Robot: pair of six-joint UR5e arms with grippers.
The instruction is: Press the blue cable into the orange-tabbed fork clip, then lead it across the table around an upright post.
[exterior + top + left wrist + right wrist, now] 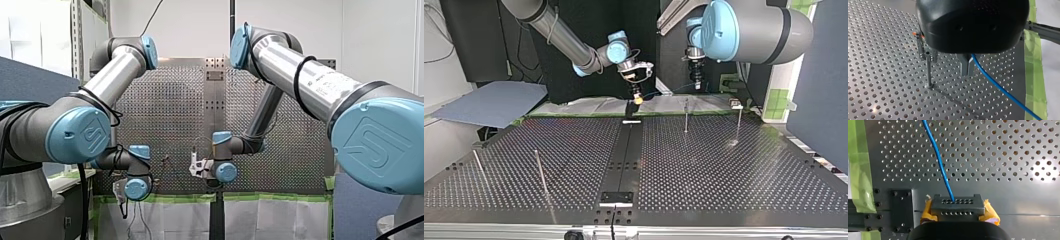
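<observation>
Clip (921,47) shows its orange tabs (915,34) only in left wrist view.

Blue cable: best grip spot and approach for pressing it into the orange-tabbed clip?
Grip the short stretch of blue cable next to my left hand, which looks shut on it beside the fork clip. Come from above, pinching across it: the cable runs straight, apparently lifted off the table, and the clip sits atop a post.

You saw a blue cable (939,162) against the silver table (1010,150) dotted with rows of holes, green tape (860,170) along its edge, orange tabs (915,34) on the clip (921,48), and yellow pads (991,213) on my right gripper (957,206).
</observation>
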